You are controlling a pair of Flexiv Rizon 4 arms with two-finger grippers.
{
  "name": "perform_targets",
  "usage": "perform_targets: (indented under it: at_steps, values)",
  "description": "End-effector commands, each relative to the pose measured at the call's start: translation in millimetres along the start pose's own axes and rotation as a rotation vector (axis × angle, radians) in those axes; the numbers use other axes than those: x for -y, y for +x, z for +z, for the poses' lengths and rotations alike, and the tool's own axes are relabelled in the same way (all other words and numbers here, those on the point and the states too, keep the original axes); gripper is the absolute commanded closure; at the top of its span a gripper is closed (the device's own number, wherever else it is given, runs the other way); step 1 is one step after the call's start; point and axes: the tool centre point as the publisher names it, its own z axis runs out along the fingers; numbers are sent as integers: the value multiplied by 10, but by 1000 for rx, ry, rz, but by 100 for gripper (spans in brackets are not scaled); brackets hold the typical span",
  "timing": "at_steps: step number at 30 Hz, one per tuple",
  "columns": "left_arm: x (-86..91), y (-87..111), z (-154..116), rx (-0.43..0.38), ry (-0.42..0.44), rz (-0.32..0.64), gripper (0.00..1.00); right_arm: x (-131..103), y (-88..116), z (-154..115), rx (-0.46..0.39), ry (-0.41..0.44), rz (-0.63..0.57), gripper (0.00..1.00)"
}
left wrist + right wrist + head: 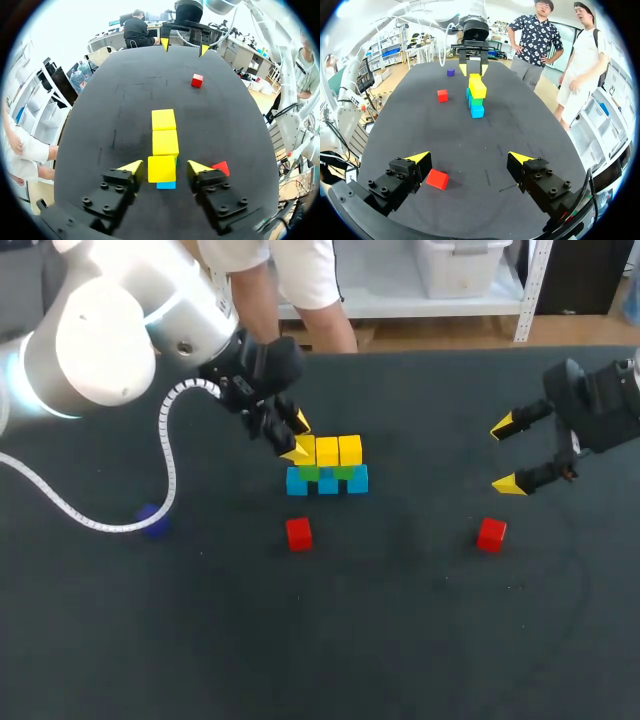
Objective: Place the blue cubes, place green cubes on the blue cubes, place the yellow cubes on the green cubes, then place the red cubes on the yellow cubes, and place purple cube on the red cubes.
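The left end effector (pixel 298 438) is being held at one end of the stack, its fingers spread to either side of the end yellow cube (pixel 161 168). A thin gap seems to be showing beside one finger, so the cube is apparently not being clamped.

Three yellow cubes (pixel 327 451) are being carried in a row on green cubes (pixel 308 472), and these are being carried on three blue cubes (pixel 328 483) near the middle of the counter (pixel 400 640).

The right end effector (pixel 507 455) is being held with its fingers wide apart toward the counter's right edge, and a broad stretch of counter is separating it from the stack. One red cube (pixel 491 534) is lying just beside one of its fingers, not between them. The other red cube (pixel 298 533) is lying in front of the stack, apart from it. The purple cube (pixel 152 518) is lying well off to the left, beside the left arm's coiled cable (pixel 170 455).
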Motion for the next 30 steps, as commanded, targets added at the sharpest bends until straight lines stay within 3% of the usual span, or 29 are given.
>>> perform_targets:
  at_steps: [1,4,16,30]
  values:
    - [-36,-1,9,-3,8,1,19,4,4,8,3,0,-1,0]
    - [-36,2,7,-3,9,-2,0,4,4,8,3,0,-1,0]
    - [24,149,-277,-30,-36,-21,0,4,4,8,3,0,-1,0]
    - [298,538,-714,-71,-79,-43,0,4,4,8,3,0,-1,0]
